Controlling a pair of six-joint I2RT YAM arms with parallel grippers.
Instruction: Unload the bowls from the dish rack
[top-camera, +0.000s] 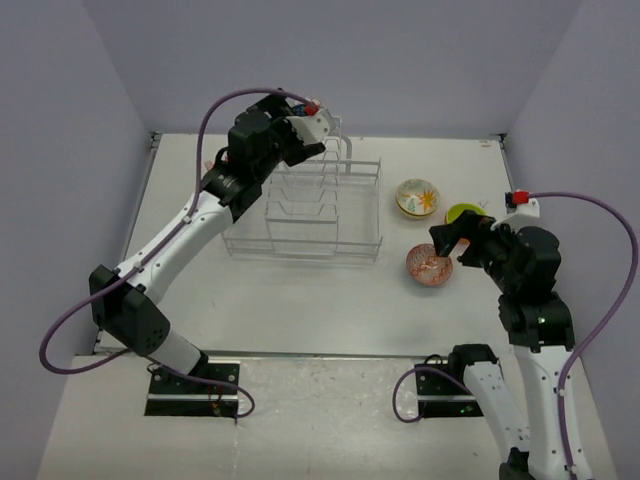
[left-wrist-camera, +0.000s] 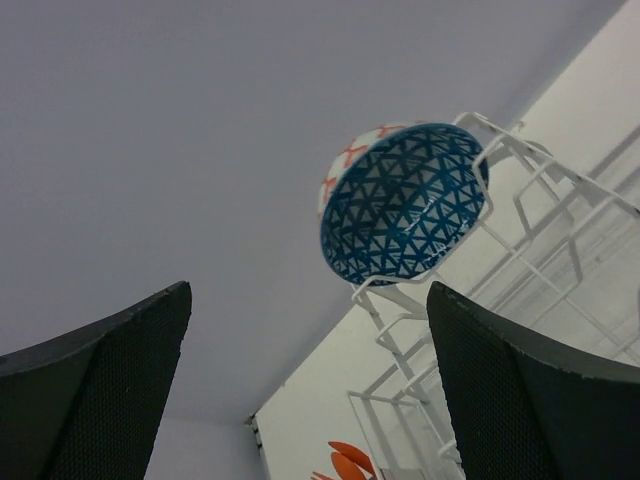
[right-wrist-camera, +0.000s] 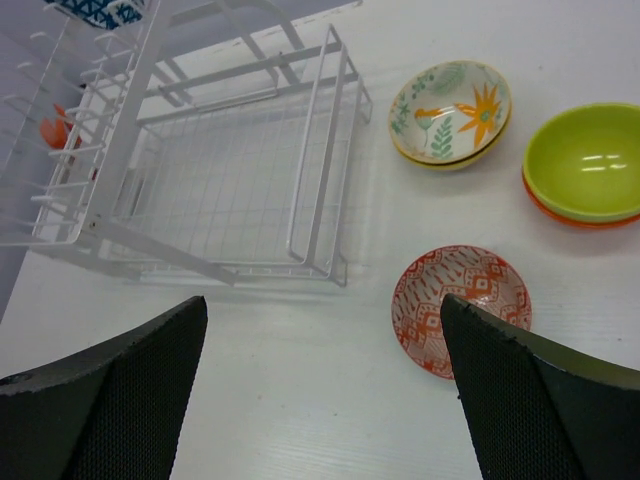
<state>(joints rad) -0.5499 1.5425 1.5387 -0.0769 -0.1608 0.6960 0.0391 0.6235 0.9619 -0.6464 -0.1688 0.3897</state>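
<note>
Over dish rack (top-camera: 300, 215), left arm (top-camera: 190, 235) outstretched, left gripper (left-wrist-camera: 308, 300) wide before blue bowl (left-wrist-camera: 405, 205); right gripper (right-wrist-camera: 322, 305) wide above red-patterned bowl (right-wrist-camera: 460, 308).

Dish rack (right-wrist-camera: 318, 150): thin white-coated wire, smooth, slight sheen. Yellow-green bowl (right-wrist-camera: 585, 160), floral bowl (right-wrist-camera: 450, 108) and blue-patterned bowl (left-wrist-camera: 405, 205): glazed, glossy, bright highlights on the yellow-green one. Table (right-wrist-camera: 300, 400): white, matt, faint plank grain. Right gripper (right-wrist-camera: 322, 300) fingers (right-wrist-camera: 110, 400): black, matt, finely dimpled.
</note>
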